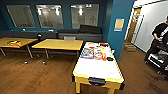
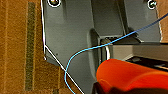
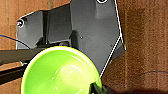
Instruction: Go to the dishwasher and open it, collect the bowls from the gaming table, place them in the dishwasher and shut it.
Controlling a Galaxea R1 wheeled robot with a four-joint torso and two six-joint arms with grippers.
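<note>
- The gaming table (image 1: 98, 67), a long narrow worktop with a white top and a yellowish edge, stands on the dark wooden floor (image 1: 37, 77) in the middle of the head view, running away from the camera toward a teal pillar (image 1: 120, 27).
- Colourful board-game sheets (image 1: 96, 53) lie on its far half; the near half of the white top is bare. A small dark object (image 1: 110, 59) sits by the sheets near the right-hand edge, too blurred to identify.
- Two plain yellow wooden tables (image 1: 58, 44) stand to the left, the nearer one right up beside the gaming table's far end, in front of a dark bench (image 1: 80, 35) along a teal wall with three framed panels (image 1: 51, 16).
- A person (image 1: 160, 37) in dark clothes stands at the right edge of the head view beside a dark cart (image 1: 157, 60); a cardboard box (image 1: 130, 47) sits on the floor near a doorway.
- In the right wrist view a lime green bowl (image 3: 61, 72) shows large, open side toward the camera, over wooden floor; a dark finger (image 3: 96, 88) laps its rim, so the right fingers hold this bowl.
- In the left wrist view a red bowl (image 2: 130, 76) shows from its outer side, with a dark part of the fingers (image 2: 100, 88) at its edge; the left fingers look closed on it.
- A thin blue cable (image 2: 82, 52) loops across the left wrist view.
</note>
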